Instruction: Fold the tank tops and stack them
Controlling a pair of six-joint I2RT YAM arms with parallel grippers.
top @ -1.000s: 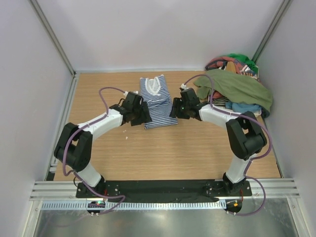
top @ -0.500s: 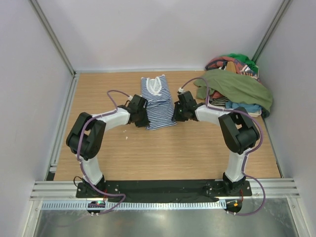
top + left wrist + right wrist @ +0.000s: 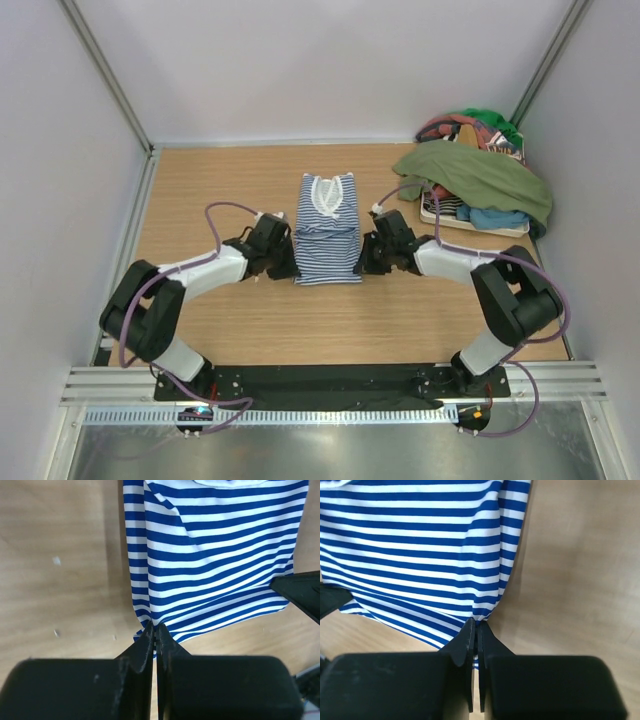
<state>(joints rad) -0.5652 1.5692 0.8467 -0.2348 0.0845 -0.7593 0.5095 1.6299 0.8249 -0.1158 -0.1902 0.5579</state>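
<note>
The left gripper [image 3: 155,628] and right gripper [image 3: 475,623] each pinch a near corner of the striped tank top [image 3: 328,238], which lies mid-table [image 3: 210,185] between them. To fold it cleanly they should lift evenly and carry the hem toward the neck together. It is unclear how many layers each pinch holds.

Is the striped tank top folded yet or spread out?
Folded: the striped tank top lies as a compact rectangle with a layered edge across it.

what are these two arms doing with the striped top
Both arms are working on the striped tank top, lying partly folded on the table. The left tool and the right tool are each shut on a near corner of it. The olive green top lies on a pile of clothes at the far right, not yet folded.
</note>
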